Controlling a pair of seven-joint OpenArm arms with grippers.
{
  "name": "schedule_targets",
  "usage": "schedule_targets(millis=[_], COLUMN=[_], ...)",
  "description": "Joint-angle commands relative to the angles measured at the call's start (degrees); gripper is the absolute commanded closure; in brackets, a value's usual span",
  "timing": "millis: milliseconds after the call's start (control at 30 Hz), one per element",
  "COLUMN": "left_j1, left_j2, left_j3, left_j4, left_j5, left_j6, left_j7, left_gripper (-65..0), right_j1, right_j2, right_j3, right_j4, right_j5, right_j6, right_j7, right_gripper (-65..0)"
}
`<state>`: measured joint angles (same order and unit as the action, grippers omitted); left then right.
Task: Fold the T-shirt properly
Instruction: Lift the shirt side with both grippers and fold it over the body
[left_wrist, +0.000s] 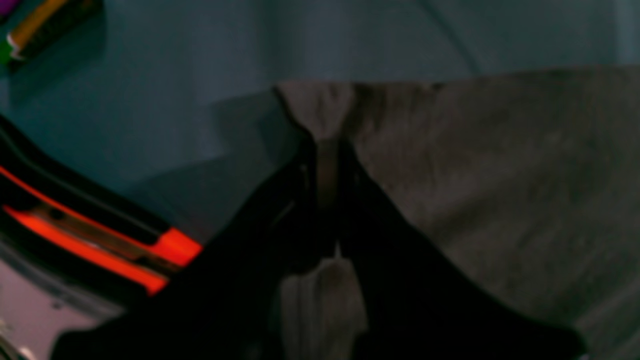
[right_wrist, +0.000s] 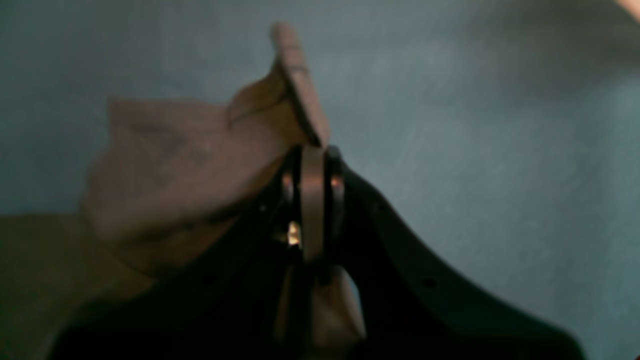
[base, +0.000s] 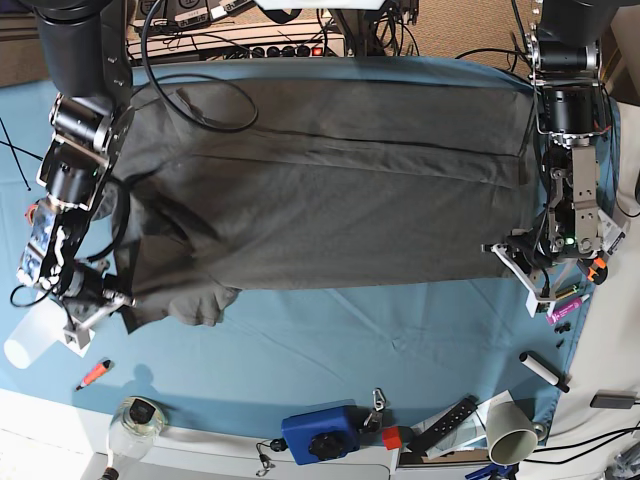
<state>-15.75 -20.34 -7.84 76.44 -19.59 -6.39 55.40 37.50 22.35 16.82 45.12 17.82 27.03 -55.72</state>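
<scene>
Between the left gripper's (left_wrist: 327, 165) closed black fingers (left_wrist: 370, 210) sat a pinched fold of the soft, wrinkled dark charcoal-grey cotton T-shirt (base: 330, 190). The right gripper's (right_wrist: 312, 165) fingers (right_wrist: 337, 187) likewise clamped a bunched edge of it. Across the upper middle of the base view, that shirt lay spread on the blue-teal cloth-covered table (base: 330, 350).
</scene>
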Motion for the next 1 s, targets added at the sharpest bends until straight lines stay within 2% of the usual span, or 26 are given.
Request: schedule_targets(millis=[0,300,467,600,667,800,967], left_j1=[-1.4,-2.1,-3.7,-4.2,-4.1,-4.1,-4.0], left_j2=[-0.8,-1.1,-1.1,-1.3,-1.3,-1.4,-2.6], left_j3=[-0.2,-0.2,-0.2,-0.2,-0.7,-3.5,-8.5], left_j4=[1.9,4.7,4.8,4.9,4.9,4.9,4.9], left_j5=[-0.2,-0.2,-0.3,-3.8,-4.9,-6.7,-12.4], left_j6=[0.0,0.0,0.0,-0.1,-1.3,-1.8,-5.0], left_j7=[-0.4,1.7,4.5,7.6,9.0,10.5,12.2], left_gripper=[0.0,0.0,0.0,0.0,0.0,0.0,0.0], right_j1=[2.3,3.8,3.8,3.4,3.3,3.0,2.8], right_j2=[1.1,1.1,1.1,1.2,1.2,1.1,1.2], right_j3=[0.1,0.1,0.1,0.1,0.1,0.1,0.1], right_j4=[1.0,2.1,7.7,14.3,16.7,17.1,17.1], right_j5=[0.4,1.2,5.9,6.8,6.8,8.2,12.0], right_j6=[0.1,0.1,0.2,0.2,0.2,0.2,0.2], right_j7=[0.7,-0.7,-6.9,-11.4,-12.9,-15.2,-19.6], right_gripper=[0.0,0.0,0.0,0.0,0.0,0.0,0.0])
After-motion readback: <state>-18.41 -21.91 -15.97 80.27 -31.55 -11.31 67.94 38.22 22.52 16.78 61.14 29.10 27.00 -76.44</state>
